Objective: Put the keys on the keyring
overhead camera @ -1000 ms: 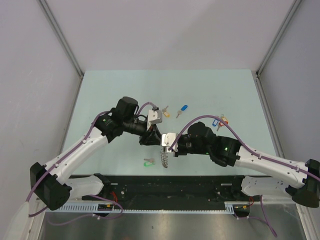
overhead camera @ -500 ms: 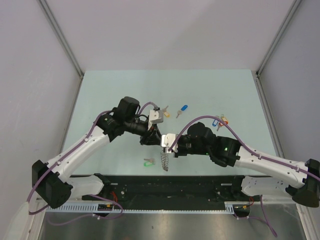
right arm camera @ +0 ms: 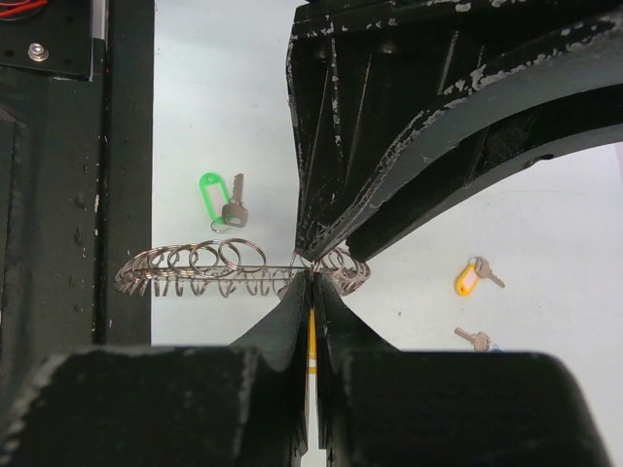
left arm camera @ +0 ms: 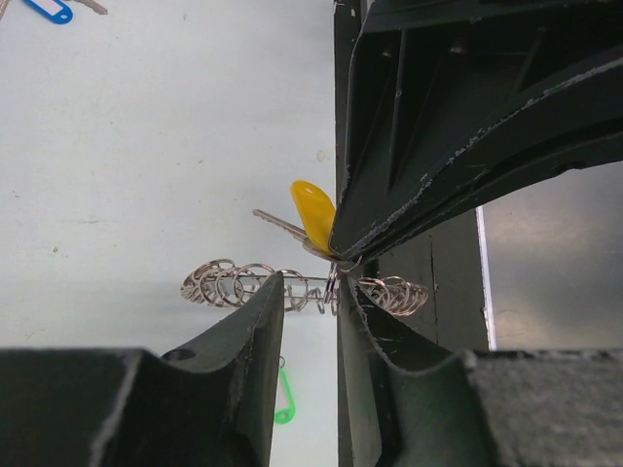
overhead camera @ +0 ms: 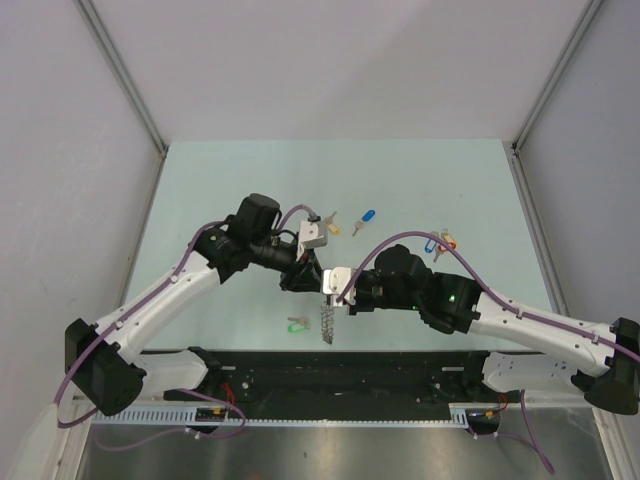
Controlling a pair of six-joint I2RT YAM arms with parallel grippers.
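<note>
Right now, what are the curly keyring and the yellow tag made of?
The keyring looks like thin metal wire: silvery, shiny coils with bright glints. The yellow tag is probably smooth plastic: one solid colour with a soft sheen.

The pale green worktop (overhead camera: 250, 170) stretching out from my two bases carries a scatter of keys. A green-tagged key (overhead camera: 296, 323) lies flat near the front edge, a little to my left. Further back, around the middle, a yellow-tagged key (overhead camera: 331, 224) and a blue-tagged key (overhead camera: 366, 217) lie near each other without touching. Off to my right sits a small bunch (overhead camera: 440, 242) with blue, red and yellow tags, heaped together.
</note>
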